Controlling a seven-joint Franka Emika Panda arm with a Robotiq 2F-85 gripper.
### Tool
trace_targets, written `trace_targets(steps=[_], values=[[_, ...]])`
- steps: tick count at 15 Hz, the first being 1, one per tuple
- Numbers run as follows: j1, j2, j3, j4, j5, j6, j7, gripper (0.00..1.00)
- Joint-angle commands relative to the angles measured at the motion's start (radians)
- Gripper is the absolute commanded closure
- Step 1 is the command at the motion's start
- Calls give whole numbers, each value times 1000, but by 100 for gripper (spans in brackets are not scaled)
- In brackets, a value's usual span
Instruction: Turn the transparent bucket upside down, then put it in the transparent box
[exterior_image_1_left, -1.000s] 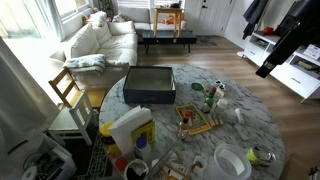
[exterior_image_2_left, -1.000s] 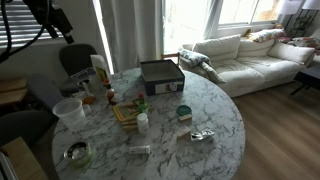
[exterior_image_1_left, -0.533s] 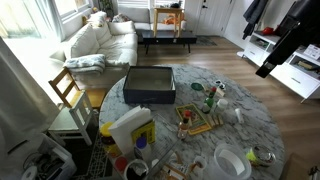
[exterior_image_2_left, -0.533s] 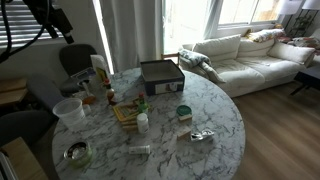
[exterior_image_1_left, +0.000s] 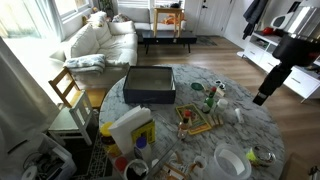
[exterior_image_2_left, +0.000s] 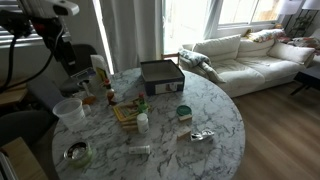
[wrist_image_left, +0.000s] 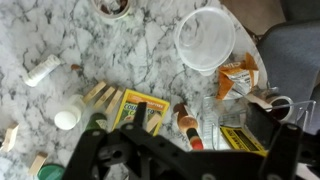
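Milky transparent bucket (wrist_image_left: 205, 38) near table (wrist_image_left: 140, 50) edge

I get both exterior views high and set back, angled down on the marble table (exterior_image_1_left: 250, 128). In an exterior view the sofa (exterior_image_1_left: 100, 40) lies beyond it; in an exterior view the sofa (exterior_image_2_left: 245, 55) sits off right. Both share table, sofa and dark grey box (exterior_image_1_left: 150, 85). My wrist view is close, looking straight down, and shares the transparent bucket (wrist_image_left: 205, 38).
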Motion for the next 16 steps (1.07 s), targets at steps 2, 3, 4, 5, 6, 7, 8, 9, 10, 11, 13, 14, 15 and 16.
trace_targets(steps=[2, 3, 4, 5, 6, 7, 8, 9, 10, 11, 13, 14, 15, 16], values=[[17, -31, -42, -187, 122, 90, -69, 0], [19, -31, -43, -220, 140, 117, -85, 0], [22, -26, -45, -248, 160, 140, -99, 0], [24, -19, -49, -272, 184, 153, -107, 0], [6, 0, -28, -208, 139, 109, -77, 0], [9, 0, -30, -233, 152, 124, -85, 0], [10, 0, -32, -246, 158, 130, -88, 0], [10, 0, -33, -250, 160, 131, -89, 0], [10, -1, -33, -250, 161, 131, -90, 0], [10, -2, -33, -250, 162, 131, -90, 0], [10, -3, -34, -250, 162, 131, -90, 0], [16, 12, -43, -263, 183, 155, -102, 0], [14, 17, -33, -281, 189, 192, -84, 0], [14, 29, -30, -290, 186, 209, -84, 0]])
